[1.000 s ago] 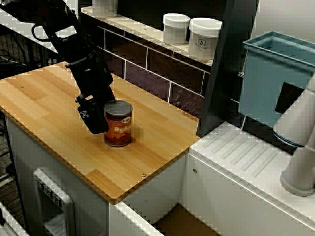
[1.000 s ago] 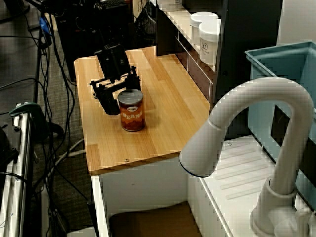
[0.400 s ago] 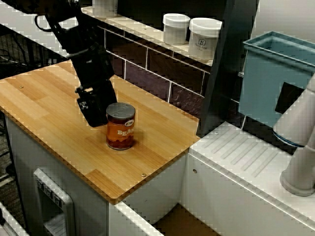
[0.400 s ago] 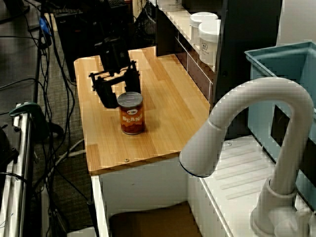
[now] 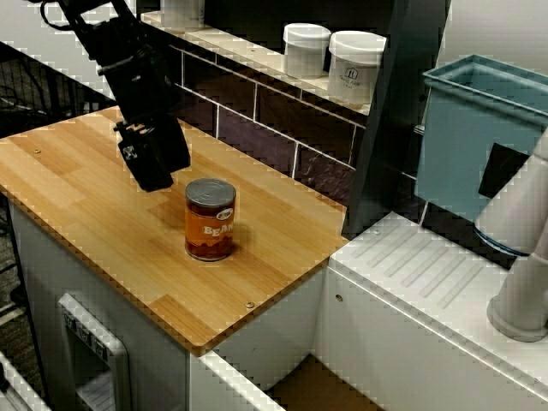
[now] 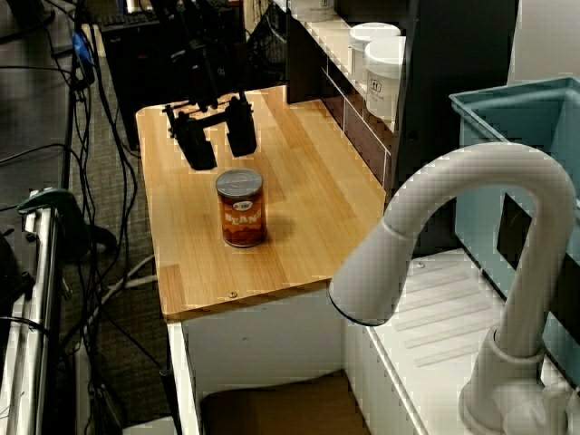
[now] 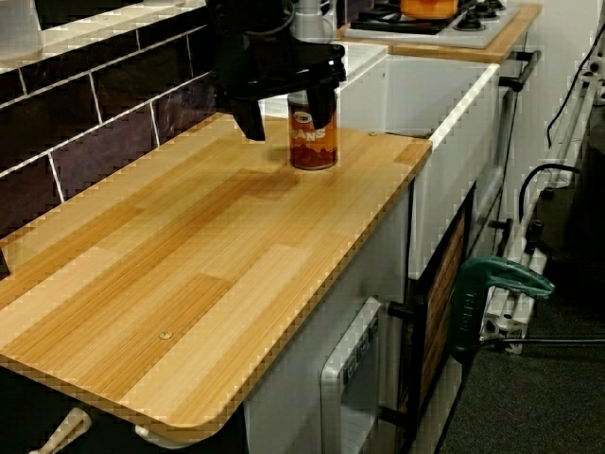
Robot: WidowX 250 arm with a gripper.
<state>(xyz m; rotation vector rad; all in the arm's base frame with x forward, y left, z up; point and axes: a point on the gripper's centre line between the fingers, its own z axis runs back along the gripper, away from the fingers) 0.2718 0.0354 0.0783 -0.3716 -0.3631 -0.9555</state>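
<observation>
Gripper [image 6: 221, 149] hovered over wooden countertop [image 6: 308, 208], jaws spread wide, empty. Bean can [image 6: 240, 208] stood upright on flat base mid-counter, near gripper, not touching; stable unaided. White jars [image 5: 355, 67] on shelf [image 5: 248, 53], well apart.

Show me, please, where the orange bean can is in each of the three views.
View across the wooden counter: bean can left of centre, at mid-height.
View from behind the tap: left of centre, at mid-height.
Low view along the counter: upper centre, at the far end.
Shared landmark: the wooden counter under it.
</observation>
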